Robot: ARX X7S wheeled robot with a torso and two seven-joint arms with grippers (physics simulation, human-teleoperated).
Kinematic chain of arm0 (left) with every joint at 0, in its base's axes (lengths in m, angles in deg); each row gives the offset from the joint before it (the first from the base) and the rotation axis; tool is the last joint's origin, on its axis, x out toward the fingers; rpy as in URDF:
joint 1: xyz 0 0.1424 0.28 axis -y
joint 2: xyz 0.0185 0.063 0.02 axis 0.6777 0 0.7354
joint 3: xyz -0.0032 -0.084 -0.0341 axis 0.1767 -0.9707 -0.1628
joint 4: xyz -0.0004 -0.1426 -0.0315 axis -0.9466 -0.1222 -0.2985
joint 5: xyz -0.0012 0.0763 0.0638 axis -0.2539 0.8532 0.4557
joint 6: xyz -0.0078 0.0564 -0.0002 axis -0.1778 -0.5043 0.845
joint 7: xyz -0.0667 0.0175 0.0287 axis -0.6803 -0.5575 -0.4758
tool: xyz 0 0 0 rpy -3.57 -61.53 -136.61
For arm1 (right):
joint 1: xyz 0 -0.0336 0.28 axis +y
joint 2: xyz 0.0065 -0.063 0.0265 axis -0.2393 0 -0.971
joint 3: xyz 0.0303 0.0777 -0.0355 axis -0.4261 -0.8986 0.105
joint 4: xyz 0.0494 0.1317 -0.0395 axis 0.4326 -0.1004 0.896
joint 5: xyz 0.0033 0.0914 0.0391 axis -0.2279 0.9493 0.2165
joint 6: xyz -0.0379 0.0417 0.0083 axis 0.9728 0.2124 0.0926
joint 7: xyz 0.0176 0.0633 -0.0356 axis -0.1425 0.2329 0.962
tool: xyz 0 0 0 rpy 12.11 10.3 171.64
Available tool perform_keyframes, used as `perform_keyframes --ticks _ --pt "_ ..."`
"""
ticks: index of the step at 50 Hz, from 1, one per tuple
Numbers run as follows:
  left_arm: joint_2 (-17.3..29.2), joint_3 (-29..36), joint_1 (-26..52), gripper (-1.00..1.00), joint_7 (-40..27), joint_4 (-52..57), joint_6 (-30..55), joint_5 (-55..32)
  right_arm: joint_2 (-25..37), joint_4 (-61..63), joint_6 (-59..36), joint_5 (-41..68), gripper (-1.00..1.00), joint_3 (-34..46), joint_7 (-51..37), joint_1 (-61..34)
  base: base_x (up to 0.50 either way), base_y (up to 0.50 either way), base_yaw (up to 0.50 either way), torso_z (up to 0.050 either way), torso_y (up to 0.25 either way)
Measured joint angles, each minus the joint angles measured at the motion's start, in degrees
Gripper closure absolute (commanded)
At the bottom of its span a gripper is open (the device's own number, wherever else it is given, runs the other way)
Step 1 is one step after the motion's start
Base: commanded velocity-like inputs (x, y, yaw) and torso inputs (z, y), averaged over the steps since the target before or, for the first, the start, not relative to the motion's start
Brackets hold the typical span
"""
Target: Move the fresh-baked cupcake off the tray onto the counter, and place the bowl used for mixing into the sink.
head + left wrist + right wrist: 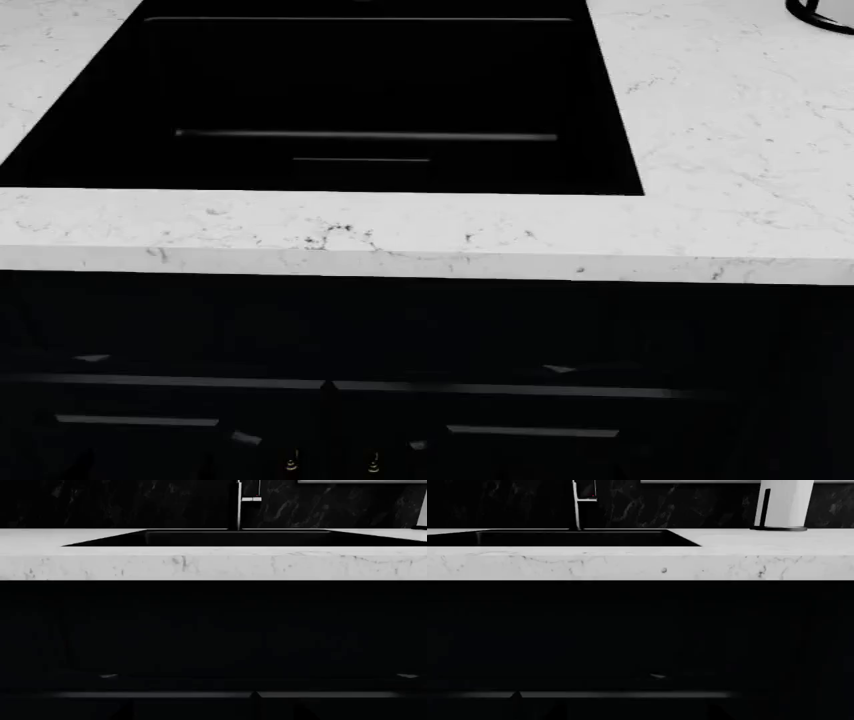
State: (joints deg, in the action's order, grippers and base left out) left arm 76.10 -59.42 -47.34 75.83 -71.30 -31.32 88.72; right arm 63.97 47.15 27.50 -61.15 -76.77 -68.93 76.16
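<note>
The black sink (360,60) lies straight ahead, sunk into the white marble-look counter (721,150). Both wrist views look level at the counter's front edge (213,565) from slightly above its top. The sink's faucet (240,505) rises behind the basin and also shows in the right wrist view (578,505). The cupcake, the tray and the bowl are out of view. Both grippers hang low before the dark cabinet front. Their jaws are lost in the darkness, so I cannot make out whether they are open or shut.
A dark cabinet front (400,330) with long thin handles (360,385) stands under the counter. A white upright object on a dark round base (784,502) stands on the counter right of the sink; its base's rim (821,15) shows at the head view's top right.
</note>
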Motion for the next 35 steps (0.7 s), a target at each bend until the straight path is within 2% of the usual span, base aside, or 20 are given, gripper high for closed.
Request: perform_keyframes --ticks 11,24,35 --pt "1.01 1.37 0.39 -1.0 -1.02 0.25 -0.09 -0.89 1.04 0.34 -0.35 0.61 -1.0 1.41 -1.26 -0.34 0.0 0.0 0.0 0.003 0.0" --pt "2.86 2.89 -0.33 -1.0 -3.05 3.64 2.29 -2.68 2.72 3.62 -2.7 1.38 -1.0 3.34 -3.8 0.14 0.0 0.0 0.0 0.05 0.026" --pt "5.68 3.52 3.14 -1.0 -4.09 15.75 13.35 -3.35 5.07 18.64 -16.06 0.67 -1.0 4.83 -5.12 -1.42 0.0 0.0 0.0 0.05 0.026"
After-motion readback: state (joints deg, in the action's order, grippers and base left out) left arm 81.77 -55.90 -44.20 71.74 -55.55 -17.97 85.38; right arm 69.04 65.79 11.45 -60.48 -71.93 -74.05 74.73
